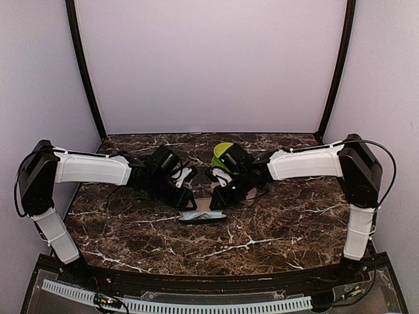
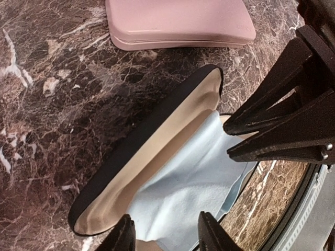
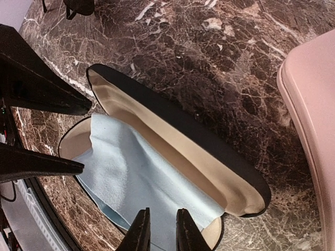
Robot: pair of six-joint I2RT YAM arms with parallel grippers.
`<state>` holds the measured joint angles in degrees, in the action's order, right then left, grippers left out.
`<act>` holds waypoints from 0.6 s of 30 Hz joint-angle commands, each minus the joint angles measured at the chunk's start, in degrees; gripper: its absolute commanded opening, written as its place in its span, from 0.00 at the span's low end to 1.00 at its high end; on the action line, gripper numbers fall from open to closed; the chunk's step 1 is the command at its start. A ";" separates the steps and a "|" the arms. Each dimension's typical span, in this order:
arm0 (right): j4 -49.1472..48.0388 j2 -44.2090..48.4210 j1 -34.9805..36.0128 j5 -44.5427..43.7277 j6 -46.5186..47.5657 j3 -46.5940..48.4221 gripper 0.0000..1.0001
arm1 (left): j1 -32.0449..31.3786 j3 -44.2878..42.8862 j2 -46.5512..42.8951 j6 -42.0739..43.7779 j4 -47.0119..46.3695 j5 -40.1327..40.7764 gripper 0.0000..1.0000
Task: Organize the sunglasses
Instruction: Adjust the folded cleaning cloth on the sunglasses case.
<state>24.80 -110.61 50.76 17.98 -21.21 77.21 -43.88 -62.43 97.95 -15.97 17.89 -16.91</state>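
Hovering over the black case, we are holding left gripper apart, right gripper almost together, cannot tell if pinching blue cloth; sunglasses, probably dark bit beyond case, not packed.

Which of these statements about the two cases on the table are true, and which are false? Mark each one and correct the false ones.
1. The black case lies open. True.
2. The pink case lies open too. False: its lid is shut.
3. A light blue cloth lies inside the black case. True.
4. The black case is lined in bright green. False: its lining is cream.
5. The table has a plain white top. False: it is dark marble with pale veins.
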 commanded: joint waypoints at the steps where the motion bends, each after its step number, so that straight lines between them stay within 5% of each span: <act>1: -3.97 -1.51 -0.75 4.24 -1.36 -1.58 0.18 | 0.20 1.59 1.06 -2.45 -5.14 -3.36 0.43; 18: -7.40 -0.71 0.24 6.05 -3.25 -8.11 0.17 | -2.92 3.68 3.76 -1.74 -3.95 -2.68 0.30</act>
<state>18.76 -111.44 50.33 24.21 -24.14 70.41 -45.67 -60.18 102.04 -18.20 12.93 -19.70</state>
